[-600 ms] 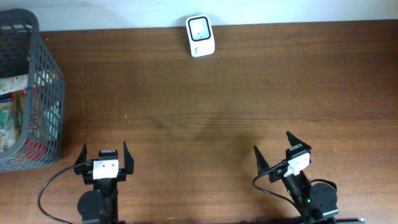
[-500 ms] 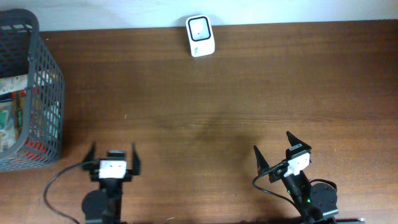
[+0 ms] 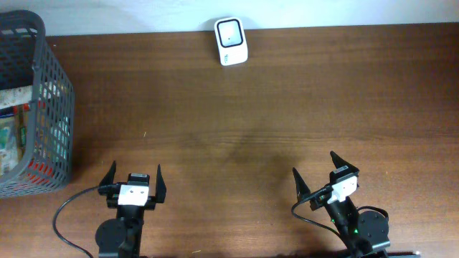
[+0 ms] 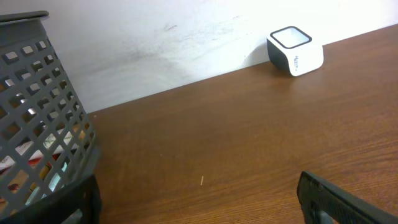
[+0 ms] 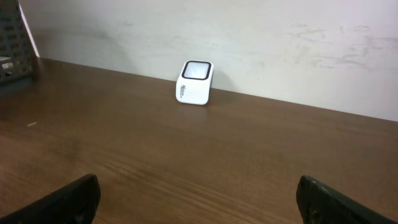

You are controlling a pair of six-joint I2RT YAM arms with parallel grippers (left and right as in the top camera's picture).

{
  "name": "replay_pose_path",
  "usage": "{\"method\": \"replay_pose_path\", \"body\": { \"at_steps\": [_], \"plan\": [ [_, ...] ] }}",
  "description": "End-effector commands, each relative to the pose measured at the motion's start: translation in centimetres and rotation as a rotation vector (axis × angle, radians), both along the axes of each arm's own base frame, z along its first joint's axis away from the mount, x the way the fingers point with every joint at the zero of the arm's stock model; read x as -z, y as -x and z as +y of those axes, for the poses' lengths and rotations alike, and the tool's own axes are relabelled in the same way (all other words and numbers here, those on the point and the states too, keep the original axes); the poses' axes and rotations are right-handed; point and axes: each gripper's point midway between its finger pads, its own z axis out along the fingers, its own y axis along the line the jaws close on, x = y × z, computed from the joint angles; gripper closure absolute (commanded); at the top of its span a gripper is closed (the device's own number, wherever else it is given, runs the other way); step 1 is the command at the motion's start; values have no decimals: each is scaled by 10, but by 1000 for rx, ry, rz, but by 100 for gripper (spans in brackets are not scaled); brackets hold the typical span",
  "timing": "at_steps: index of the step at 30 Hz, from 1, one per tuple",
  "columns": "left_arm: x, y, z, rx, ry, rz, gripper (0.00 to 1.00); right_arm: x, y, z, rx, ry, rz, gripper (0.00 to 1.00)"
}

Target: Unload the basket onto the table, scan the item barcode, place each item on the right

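The white barcode scanner (image 3: 231, 41) stands at the table's far edge against the wall, its window facing up; it also shows in the left wrist view (image 4: 295, 50) and the right wrist view (image 5: 195, 82). Packaged items (image 3: 10, 136) lie inside the grey mesh basket (image 3: 59, 80) at the far left, half hidden by its wall. My left gripper (image 3: 134, 172) is at the near edge, right of the basket, open and holding nothing (image 4: 199, 205). At the near right, my right gripper (image 3: 314, 165) is open too, over bare wood (image 5: 199, 199).
The basket wall (image 4: 37, 118) fills the left of the left wrist view, close to that gripper's left finger. A small pale speck (image 3: 144, 133) lies on the brown wooden table (image 3: 272, 107). A white wall runs behind the scanner.
My left arm has shifted a little to the right and turned slightly the same way. The right arm, the scanner and the basket have not moved.
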Motion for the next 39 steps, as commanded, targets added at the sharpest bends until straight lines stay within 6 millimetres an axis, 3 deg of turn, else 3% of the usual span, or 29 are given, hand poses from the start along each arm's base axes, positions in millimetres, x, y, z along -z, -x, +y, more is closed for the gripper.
{"method": "replay_pose_path", "body": {
  "at_steps": [1,32,39],
  "plan": [
    [0,0,-3,20,-10,-2,1,2,1,2,-12,7,-2,1],
    [0,0,-4,20,-10,-4,1,3,1,2,-12,7,-2,1],
    [-11,-1,-7,38,-8,-48,1,3,1,2,-12,6,-1,1]
  ]
}}
